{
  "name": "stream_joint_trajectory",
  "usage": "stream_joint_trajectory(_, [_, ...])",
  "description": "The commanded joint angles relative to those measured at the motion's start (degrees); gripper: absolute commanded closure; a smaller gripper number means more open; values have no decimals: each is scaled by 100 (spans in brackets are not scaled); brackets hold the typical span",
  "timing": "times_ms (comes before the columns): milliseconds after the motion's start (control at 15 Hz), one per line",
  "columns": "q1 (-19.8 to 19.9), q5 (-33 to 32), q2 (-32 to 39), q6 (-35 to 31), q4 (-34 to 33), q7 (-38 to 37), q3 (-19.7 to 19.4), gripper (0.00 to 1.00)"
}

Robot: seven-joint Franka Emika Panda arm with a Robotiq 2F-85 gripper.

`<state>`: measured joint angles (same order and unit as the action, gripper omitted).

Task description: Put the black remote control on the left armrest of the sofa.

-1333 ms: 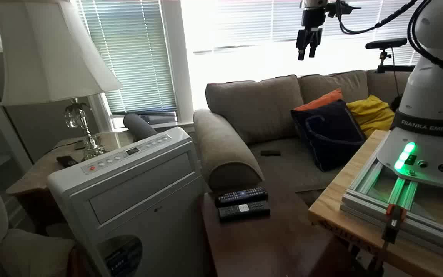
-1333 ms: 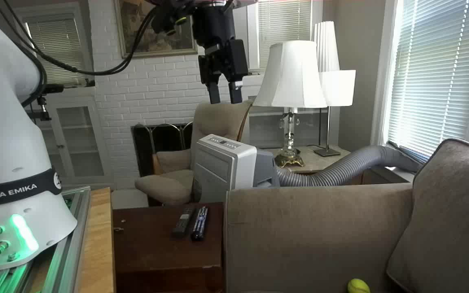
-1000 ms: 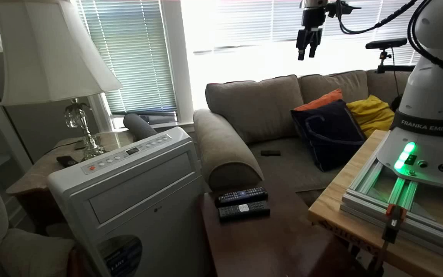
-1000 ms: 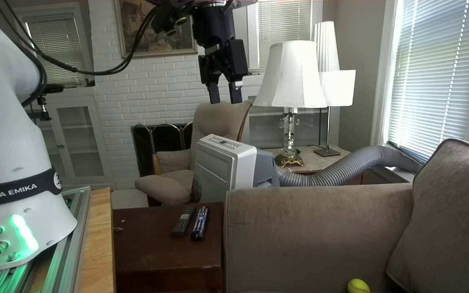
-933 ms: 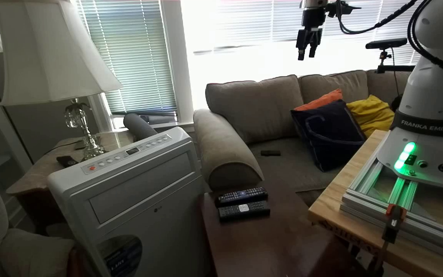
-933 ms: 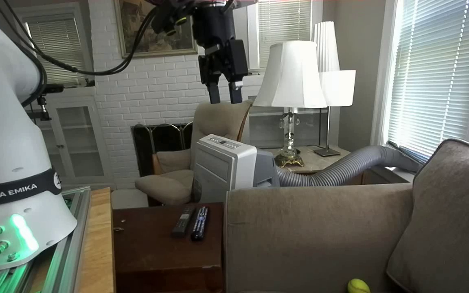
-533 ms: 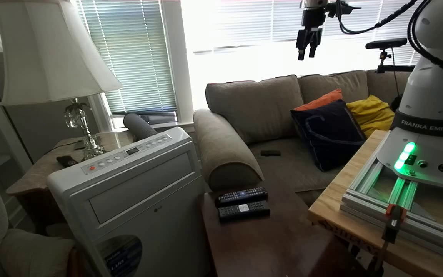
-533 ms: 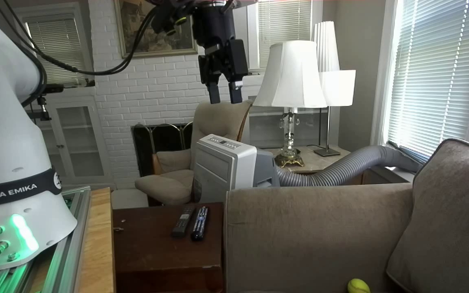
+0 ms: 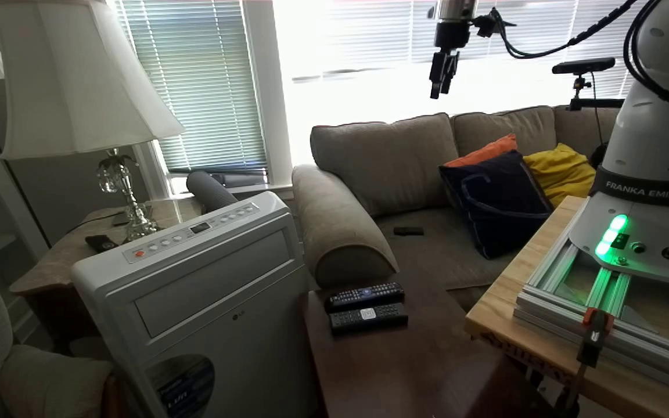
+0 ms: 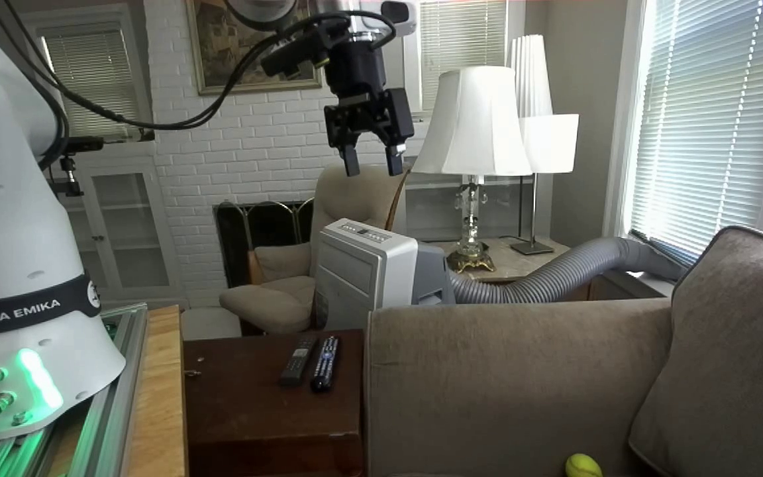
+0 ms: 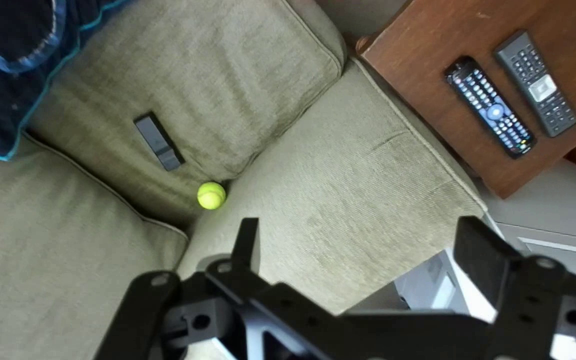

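Observation:
The plain black remote control lies flat on the sofa seat; it also shows in the wrist view, near the tennis ball. It is out of view in an exterior view. The left armrest is a broad grey-brown roll arm with nothing on it; it also shows in an exterior view and in the wrist view. The sofa is grey-brown fabric. My gripper is open and empty, high above the sofa; in the wrist view its fingers stand wide apart over the armrest.
Two remotes with pale buttons lie on the brown side table. A white appliance stands beside the armrest. A tennis ball sits by the armrest's foot. A dark blue pillow lies on the seat.
My gripper stayed still until about half a second ago. Since then it has moved slightly down, turned and tilted; it shifted left in one exterior picture. Nothing else moved.

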<state>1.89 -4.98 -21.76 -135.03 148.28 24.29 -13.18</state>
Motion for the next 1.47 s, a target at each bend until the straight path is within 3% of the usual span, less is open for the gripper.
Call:
stream_joint_trajectory(0, [-582, 740, 552, -738, -29, 905, -26, 0])
stream_joint_trajectory(400, [-1385, 1943, 1285, -1584, 72, 2603, 311, 0])
stream_joint_trajectory(867, [-1363, 2557, 1992, -2043, 284, 4080, 1040, 0])
stream_joint_trajectory(1200, [-1100, 2293, 2103, -1889, 253, 3810, 1395, 0])
stream_joint_trajectory(1400, [-1064, 2291, 2124, -1889, 239, 3838, 1412, 0])
